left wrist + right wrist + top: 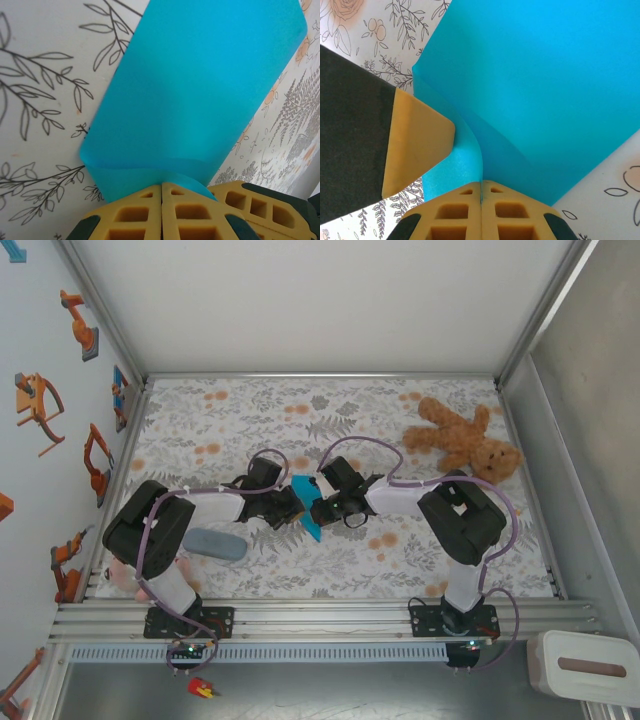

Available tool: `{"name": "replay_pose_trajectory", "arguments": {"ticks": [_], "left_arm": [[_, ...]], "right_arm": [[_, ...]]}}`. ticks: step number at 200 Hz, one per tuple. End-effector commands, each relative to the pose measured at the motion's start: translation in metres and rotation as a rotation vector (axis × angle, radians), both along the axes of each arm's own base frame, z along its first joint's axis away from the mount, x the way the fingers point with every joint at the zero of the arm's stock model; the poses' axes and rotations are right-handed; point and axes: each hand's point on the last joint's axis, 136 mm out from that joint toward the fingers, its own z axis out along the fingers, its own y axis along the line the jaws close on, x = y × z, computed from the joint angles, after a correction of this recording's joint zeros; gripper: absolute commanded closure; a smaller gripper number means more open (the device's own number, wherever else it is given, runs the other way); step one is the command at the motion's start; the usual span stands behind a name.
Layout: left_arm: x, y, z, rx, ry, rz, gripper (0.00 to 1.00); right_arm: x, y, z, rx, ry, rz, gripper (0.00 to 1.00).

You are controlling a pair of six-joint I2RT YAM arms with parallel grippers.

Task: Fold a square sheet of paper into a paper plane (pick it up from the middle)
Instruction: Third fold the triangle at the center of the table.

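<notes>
Left gripper (161, 187) and right gripper (481, 184) are pinching one edge of the folded square sheet of paper (305, 502), side by side. Sheet is extending ahead, floral tablecloth (340, 570) lying open around.

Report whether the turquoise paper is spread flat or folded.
Folded over: the paper curves into two layers where the left gripper and right gripper pinch it. How sharp the crease is, cannot tell.

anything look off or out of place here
Nothing looks spilled or torn. The blue sheet of paper is pinched between the left gripper and the right gripper, and it curls near both grips instead of lying flat. A small red and yellow object lies off the table, in front of the rail.
</notes>
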Motion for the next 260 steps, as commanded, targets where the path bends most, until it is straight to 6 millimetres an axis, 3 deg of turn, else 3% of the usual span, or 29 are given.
{"name": "replay_pose_trajectory", "arguments": {"ticks": [1, 42, 81, 116, 155, 196, 260], "left_arm": [[-0.005, 0.003, -0.008, 0.021, 0.018, -0.014, 0.94], [0.000, 0.002, 0.001, 0.020, -0.004, -0.024, 0.93], [0.020, 0.010, 0.019, 0.044, -0.059, -0.028, 0.90], [0.047, 0.017, 0.016, 0.046, -0.066, -0.019, 0.89], [0.066, 0.007, 0.007, 0.051, -0.044, -0.055, 0.90], [0.068, 0.008, -0.010, 0.090, 0.005, -0.084, 0.91], [0.052, 0.017, -0.031, 0.153, 0.086, -0.110, 0.93]], "right_arm": [[-0.001, -0.010, -0.016, -0.063, 0.040, -0.030, 1.00], [-0.001, -0.012, -0.016, -0.066, 0.038, -0.032, 1.00], [0.000, -0.010, -0.011, -0.053, 0.034, -0.032, 1.00], [0.001, -0.007, -0.008, -0.040, 0.030, -0.032, 1.00], [0.002, -0.007, -0.007, -0.036, 0.029, -0.040, 1.00], [0.005, -0.005, 0.001, -0.021, 0.014, -0.044, 1.00], [0.009, -0.005, 0.014, -0.004, -0.015, -0.053, 1.00]]}}
